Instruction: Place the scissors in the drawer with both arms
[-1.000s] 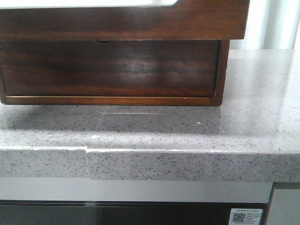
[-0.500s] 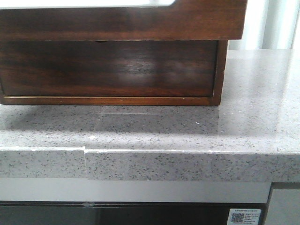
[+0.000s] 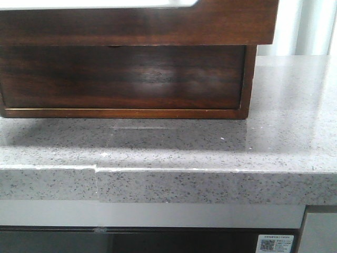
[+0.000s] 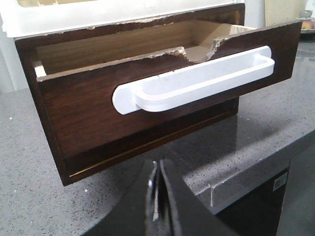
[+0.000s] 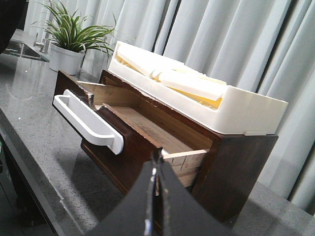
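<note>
The drawer (image 4: 93,123) is dark walnut-brown with a white bar handle (image 4: 197,81) and stands pulled out of the wooden chest (image 5: 241,172). Its top edge is chipped. In the right wrist view the drawer (image 5: 147,125) shows a bare wooden inside. In the front view its front (image 3: 137,23) fills the top, over the chest's lower front (image 3: 121,79). My left gripper (image 4: 157,169) is shut and hangs over the counter just in front of the drawer. My right gripper (image 5: 156,162) is shut, beside the drawer's open side. The scissors are out of view.
The chest stands on a speckled grey stone counter (image 3: 274,132) whose front edge (image 3: 210,184) is close below. A white tray (image 5: 236,110) of pale pieces lies on top of the chest. A potted plant (image 5: 69,44) and grey curtains stand behind it.
In the front view the chest and drawer front sit very slightly further left than a second ago. Nothing else has visibly changed.
</note>
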`<state>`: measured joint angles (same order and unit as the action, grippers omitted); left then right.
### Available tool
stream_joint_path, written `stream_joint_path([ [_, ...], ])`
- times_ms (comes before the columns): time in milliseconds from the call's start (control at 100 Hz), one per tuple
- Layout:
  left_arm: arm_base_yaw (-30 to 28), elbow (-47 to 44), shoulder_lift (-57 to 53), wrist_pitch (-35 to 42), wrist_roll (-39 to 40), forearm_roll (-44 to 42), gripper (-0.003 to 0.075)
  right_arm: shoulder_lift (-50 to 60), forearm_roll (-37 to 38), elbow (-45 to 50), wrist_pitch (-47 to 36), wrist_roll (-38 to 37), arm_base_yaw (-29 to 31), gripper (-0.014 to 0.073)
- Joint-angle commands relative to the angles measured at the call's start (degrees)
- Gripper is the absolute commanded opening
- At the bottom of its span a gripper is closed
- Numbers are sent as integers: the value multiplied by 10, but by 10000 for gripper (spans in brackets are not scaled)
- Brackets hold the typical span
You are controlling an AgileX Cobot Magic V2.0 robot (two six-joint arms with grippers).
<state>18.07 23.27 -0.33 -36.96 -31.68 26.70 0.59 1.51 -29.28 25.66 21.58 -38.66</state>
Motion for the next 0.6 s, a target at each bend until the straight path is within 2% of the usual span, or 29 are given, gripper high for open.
stream_joint_path([
  [0,4,16,-17,40,-1,16,-19,-8,6,-12,-49,0,3,-31],
  [180,4,-21,-17,46,-1,20,-19,-8,6,-12,-49,0,3,-31],
  [390,-18,-140,-17,270,15,-109,-19,-8,6,-12,-49,0,3,-31],
  [500,-53,-214,-17,370,98,-155,-19,-8,6,-12,-49,0,3,-31],
  [590,-82,-249,-17,362,194,-204,-19,-8,6,-12,-49,0,3,-31],
])
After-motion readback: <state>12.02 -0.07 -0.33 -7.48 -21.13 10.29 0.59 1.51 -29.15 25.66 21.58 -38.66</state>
